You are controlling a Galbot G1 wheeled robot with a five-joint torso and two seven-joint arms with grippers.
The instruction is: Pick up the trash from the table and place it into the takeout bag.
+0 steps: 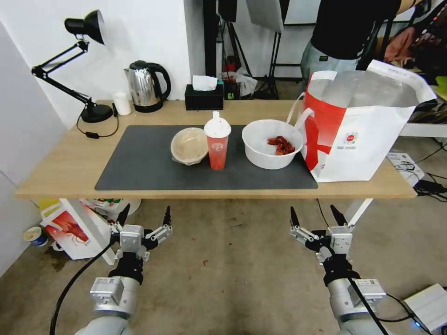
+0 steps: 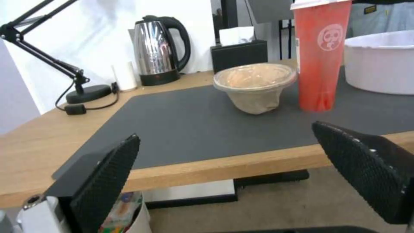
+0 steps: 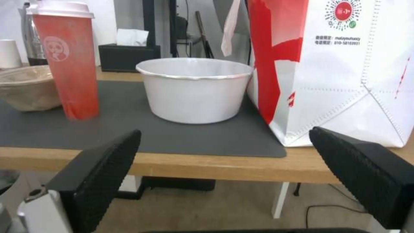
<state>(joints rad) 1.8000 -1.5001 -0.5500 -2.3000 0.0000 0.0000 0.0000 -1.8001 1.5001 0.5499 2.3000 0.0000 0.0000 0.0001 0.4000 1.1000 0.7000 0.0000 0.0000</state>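
White walls back a light-wood table (image 1: 60,172) that spans the middle of the head view, with a dark grey mat (image 1: 139,172) on it. On the mat, in a row across the centre, stand a beige lidded container (image 1: 189,145), a red cup (image 1: 217,142) with a white lid, and a white bowl (image 1: 271,144) holding red shells. All three are upright, the cup's long axis vertical, its spout toward the top of the frame. At centre right stands the takeout bag (image 1: 358,135), mouth open upward and showing its foil lining, just beside the bowl. Nothing is seen inside the bag, so I judge the task not begun: all three items remain to be moved. At the lower left, the left gripper (image 1: 143,217) hangs over the floor, short of the table edge, fingers apart and empty. At the lower right, the right gripper (image 1: 315,217) does the same.

Left wrist view: black fingers (image 2: 108,181) spread wide in the foreground. Beyond the table edge sit the container (image 2: 255,85) at centre and the cup (image 2: 321,55) at upper right.

Right wrist view: fingers (image 3: 99,174) spread wide below. The bowl (image 3: 196,90) sits at centre, the cup (image 3: 69,61) at upper left, the bag (image 3: 345,71) at right.
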